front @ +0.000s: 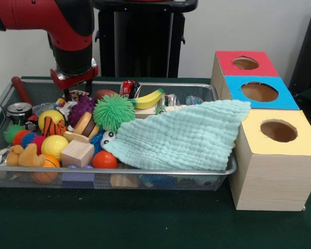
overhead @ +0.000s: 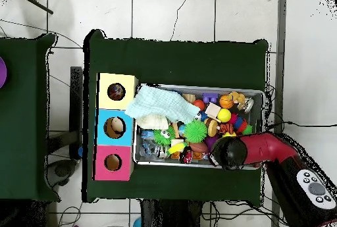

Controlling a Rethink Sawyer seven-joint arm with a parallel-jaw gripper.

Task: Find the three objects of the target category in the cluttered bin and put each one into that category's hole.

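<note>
the bin (front: 225, 171) sat on the green table (front: 145, 223), packed with toys. from the left we saw a soda can (front: 18, 110), a yellow ball (front: 54, 146), a wooden block (front: 77, 153) and an orange ball (front: 104, 160). the gripper (front: 75, 93) hung low over the bin's far left side, and its jaws stood open. further right lay a spiky green ball (front: 113, 112), a banana (front: 148, 99) and a pale green cloth (front: 186, 136) draped onto the yellow box (front: 280, 155). behind stood the blue box (front: 259, 92) and red box (front: 245, 63), each with a hole.
</note>
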